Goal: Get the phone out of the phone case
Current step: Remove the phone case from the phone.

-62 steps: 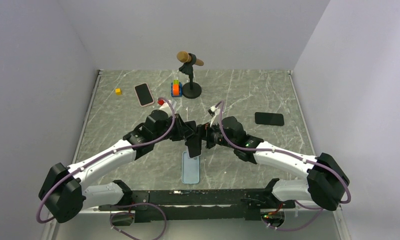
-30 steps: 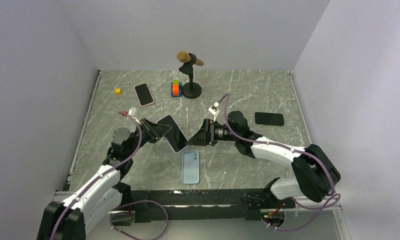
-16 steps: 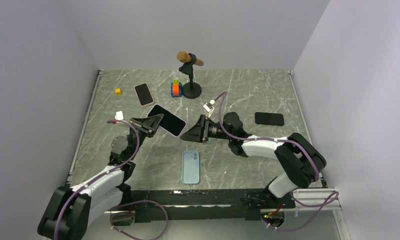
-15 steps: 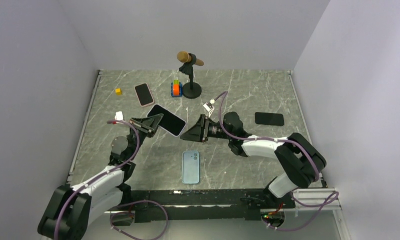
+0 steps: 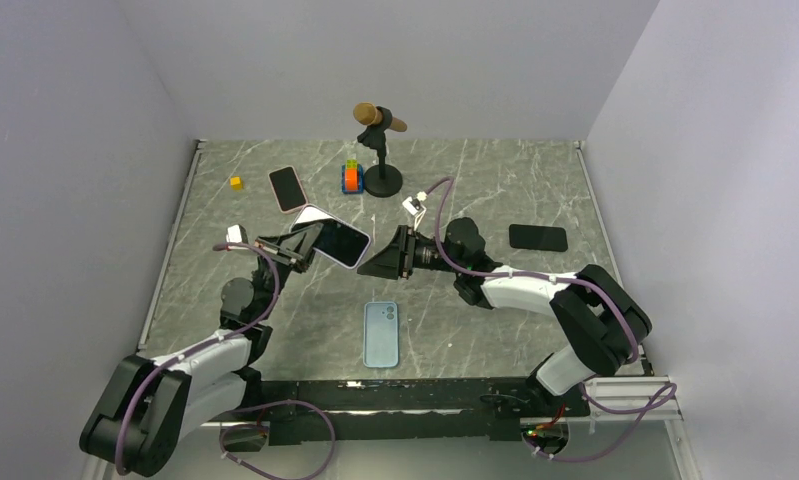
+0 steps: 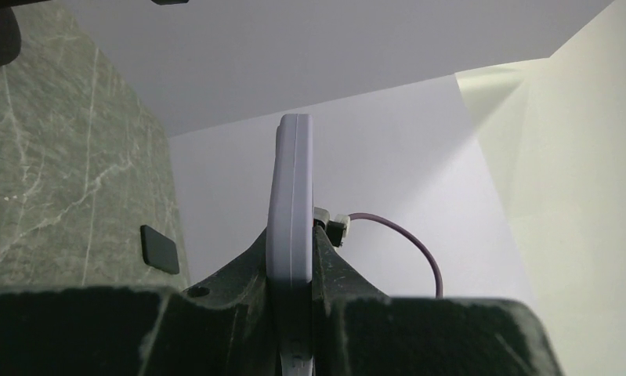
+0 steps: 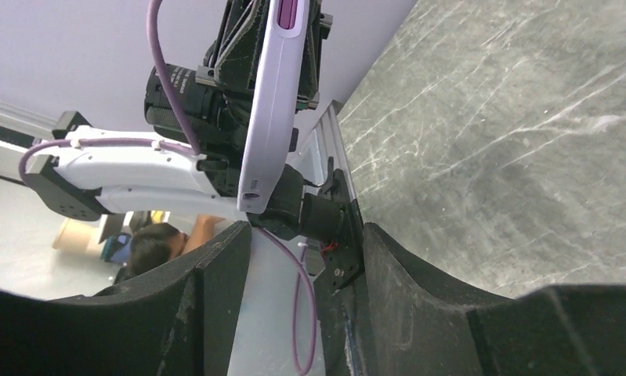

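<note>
Clamping the phone (image 5: 337,243) by one end, the left hand (image 5: 297,247) grips it edge-on between its fingers (image 6: 231,274), raised off the counter (image 5: 495,190) beyond and left of the blue phone. The blue phone lies flat on the counter; the lavender case is still on the held phone. Just beyond the blue phone, the right hand (image 5: 375,265) has its fingers partly spread with nothing between them, tips aimed at the phone's free end, near it but not touching. Farther beyond the blue phone stand a microphone (image 5: 380,150) and a stack of blocks (image 5: 351,177). A pink-rimmed phone (image 5: 288,188) and a yellow block (image 5: 236,182) lie beyond and left of the blue phone, and a black phone (image 5: 538,237) lies beyond and right of it.
</note>
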`<state>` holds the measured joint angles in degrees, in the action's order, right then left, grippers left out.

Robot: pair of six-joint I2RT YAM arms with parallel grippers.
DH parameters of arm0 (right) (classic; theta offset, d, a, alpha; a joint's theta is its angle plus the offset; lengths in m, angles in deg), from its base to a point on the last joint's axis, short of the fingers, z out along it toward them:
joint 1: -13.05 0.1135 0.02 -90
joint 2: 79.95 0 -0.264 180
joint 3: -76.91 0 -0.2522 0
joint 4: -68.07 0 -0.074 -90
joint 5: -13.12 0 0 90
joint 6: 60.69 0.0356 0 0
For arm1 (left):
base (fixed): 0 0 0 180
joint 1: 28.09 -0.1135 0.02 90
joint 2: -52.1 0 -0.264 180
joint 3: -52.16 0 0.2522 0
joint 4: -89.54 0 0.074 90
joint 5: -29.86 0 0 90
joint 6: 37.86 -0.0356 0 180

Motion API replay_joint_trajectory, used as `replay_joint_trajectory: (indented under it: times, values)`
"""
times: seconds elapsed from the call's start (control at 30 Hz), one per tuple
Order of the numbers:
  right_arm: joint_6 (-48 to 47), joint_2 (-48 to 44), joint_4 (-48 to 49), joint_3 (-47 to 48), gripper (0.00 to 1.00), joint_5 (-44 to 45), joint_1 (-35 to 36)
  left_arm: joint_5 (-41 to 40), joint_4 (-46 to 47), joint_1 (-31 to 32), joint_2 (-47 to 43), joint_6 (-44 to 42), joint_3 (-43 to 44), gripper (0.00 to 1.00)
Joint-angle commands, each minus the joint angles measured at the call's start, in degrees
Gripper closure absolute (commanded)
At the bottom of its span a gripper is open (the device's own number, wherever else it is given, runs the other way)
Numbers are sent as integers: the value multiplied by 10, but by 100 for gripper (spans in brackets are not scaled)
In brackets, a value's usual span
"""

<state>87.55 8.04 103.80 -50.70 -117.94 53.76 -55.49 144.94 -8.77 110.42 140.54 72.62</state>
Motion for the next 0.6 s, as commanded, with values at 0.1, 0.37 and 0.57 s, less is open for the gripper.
replay_joint_trajectory:
  times: [0.1, 0.37, 0.57]
  values:
    - [-46, 3, 33, 37, 41, -31, 0, 14, 163, -2, 49, 60, 2, 100]
    - [-81, 10, 1, 68, 40, -61, 0, 22, 202, -2, 81, 81, -5, 100]
    - [-78, 42, 7, 81, 54, -62, 3, 29, 215, -2, 87, 89, 5, 100]
